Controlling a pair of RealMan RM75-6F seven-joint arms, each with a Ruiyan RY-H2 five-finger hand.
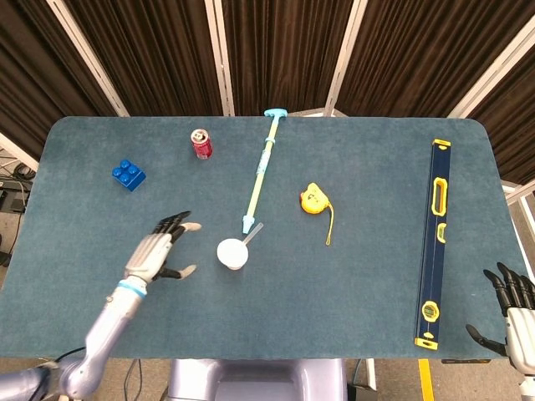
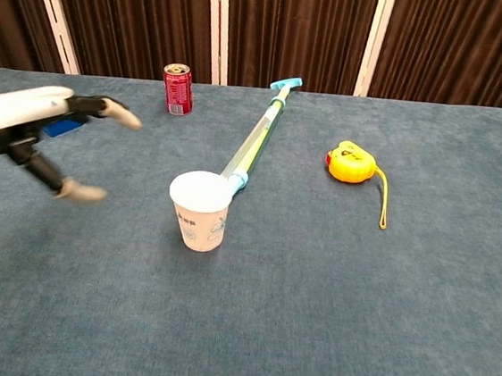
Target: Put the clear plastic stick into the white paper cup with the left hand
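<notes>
The white paper cup (image 2: 199,210) stands upright near the table's middle, and the clear plastic stick (image 2: 248,150) leans in it, its lower end inside and its upper part tipped far and right over the rim, just beside the long green-yellow tool (image 1: 262,173). The left hand (image 1: 155,255) hovers to the cup's left, well apart, fingers spread and holding nothing. The right hand (image 1: 510,302) sits at the near right edge, fingers apart, empty. The risk I see: the stick's steep lean could lever the light cup over, or it could slide out if the table is jolted.
</notes>
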